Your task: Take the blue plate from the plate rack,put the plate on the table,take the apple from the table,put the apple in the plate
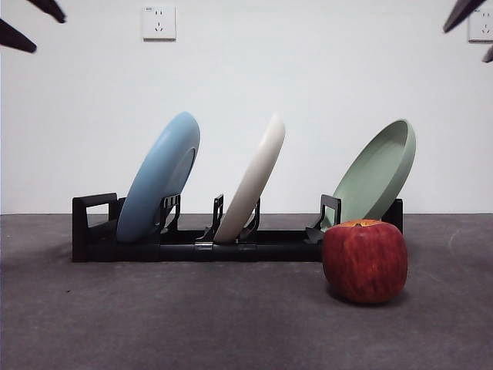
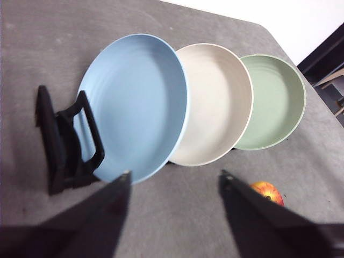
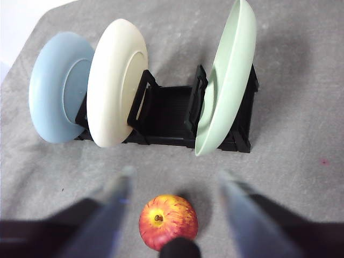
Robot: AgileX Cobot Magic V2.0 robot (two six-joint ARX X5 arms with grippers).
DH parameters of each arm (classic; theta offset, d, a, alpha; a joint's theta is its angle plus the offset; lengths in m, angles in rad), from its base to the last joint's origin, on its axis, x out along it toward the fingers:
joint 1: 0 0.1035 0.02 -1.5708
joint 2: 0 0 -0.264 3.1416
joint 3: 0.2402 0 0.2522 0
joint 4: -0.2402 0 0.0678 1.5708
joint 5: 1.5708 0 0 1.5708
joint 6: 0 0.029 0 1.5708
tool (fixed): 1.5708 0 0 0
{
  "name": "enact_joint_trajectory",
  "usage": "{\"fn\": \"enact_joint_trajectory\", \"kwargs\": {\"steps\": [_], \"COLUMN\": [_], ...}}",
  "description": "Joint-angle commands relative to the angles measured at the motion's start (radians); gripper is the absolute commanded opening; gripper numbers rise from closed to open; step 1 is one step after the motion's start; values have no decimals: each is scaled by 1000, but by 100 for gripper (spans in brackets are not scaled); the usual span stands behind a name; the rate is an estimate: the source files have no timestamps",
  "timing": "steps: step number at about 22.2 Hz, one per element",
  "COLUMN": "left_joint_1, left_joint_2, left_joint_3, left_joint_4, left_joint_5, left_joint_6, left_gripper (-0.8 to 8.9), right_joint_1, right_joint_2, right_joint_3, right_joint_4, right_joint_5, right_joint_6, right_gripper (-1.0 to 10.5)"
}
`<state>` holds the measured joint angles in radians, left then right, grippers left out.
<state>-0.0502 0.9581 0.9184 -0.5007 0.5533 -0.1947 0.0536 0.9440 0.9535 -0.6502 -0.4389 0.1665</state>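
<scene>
The blue plate [image 1: 160,179] leans in the left slot of the black plate rack [image 1: 92,231]; it also shows in the left wrist view [image 2: 134,105] and the right wrist view [image 3: 56,88]. The red apple [image 1: 364,260] stands on the grey table [image 1: 192,316] in front of the rack's right end. My left gripper [image 2: 173,180] is open, high above the blue plate's side of the rack [image 2: 64,145]. My right gripper [image 3: 173,180] is open, high above the apple [image 3: 167,222]. In the front view both arms show only as dark tips at the top corners.
A cream-white plate [image 1: 253,181] leans in the rack's middle slot and a pale green plate [image 1: 377,173] in the right slot, just behind the apple. A white wall with sockets stands behind. The table's far edge shows in the left wrist view [image 2: 252,24].
</scene>
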Motion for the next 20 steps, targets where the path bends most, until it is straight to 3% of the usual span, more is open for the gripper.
{"fn": "enact_joint_trajectory", "kwargs": {"steps": [1,4,8,10,14,20], "left_joint_1": [-31,-84,-167,-198,-249,-290], "left_joint_2": [37,142,317,409,575,732], "left_joint_3": [5,70,233,332,507,563], "left_joint_4": [84,121,96,56,-42,-77], "left_joint_5": [0,-10,-109,-139,-218,-273], "left_joint_6": [-3,-20,0,26,73,94], "left_gripper": [435,435,423,333,333,344], "right_joint_1": [0,0,0,0,0,0], "right_joint_2": [-2,-2,-2,-2,-2,-2], "right_joint_3": [3,3,3,3,3,3], "right_joint_4": [6,6,5,5,5,4], "right_joint_5": [-4,-4,-4,-4,-4,-2], "right_joint_6": [-11,-11,-10,-10,-10,-10], "right_gripper": [407,407,406,406,406,406]}}
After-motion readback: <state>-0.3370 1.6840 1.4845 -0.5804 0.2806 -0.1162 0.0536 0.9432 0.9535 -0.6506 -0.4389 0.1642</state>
